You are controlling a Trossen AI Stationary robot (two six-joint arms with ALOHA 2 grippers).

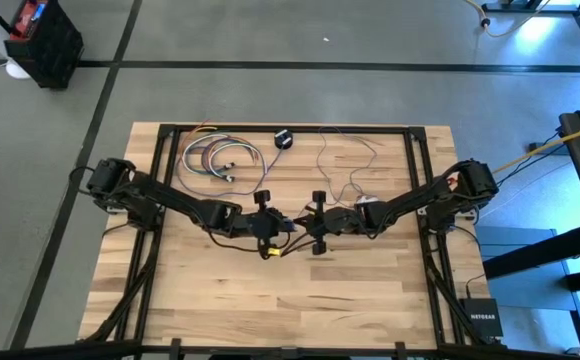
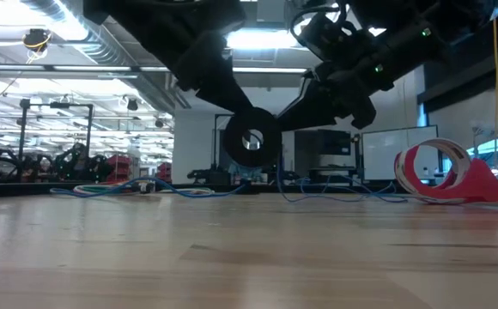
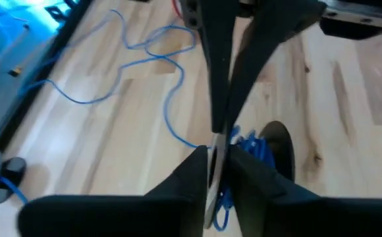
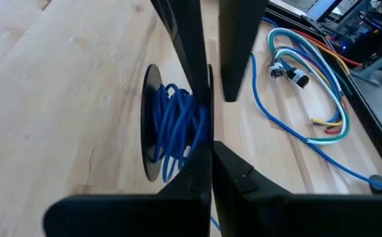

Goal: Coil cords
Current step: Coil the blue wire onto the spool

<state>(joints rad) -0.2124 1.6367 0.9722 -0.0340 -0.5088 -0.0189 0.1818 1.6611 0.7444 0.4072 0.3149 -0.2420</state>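
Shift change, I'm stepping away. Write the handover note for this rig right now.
Left claw: shut on the black spool, mid-table.
Right claw: shut on the same spool, facing the left one.
Done: the spool is held off the table, with blue cord partly wound on it.
Left: the cord's loose tail lies snaked across the table.
Multicoloured cord bundle lies coiled, apart.
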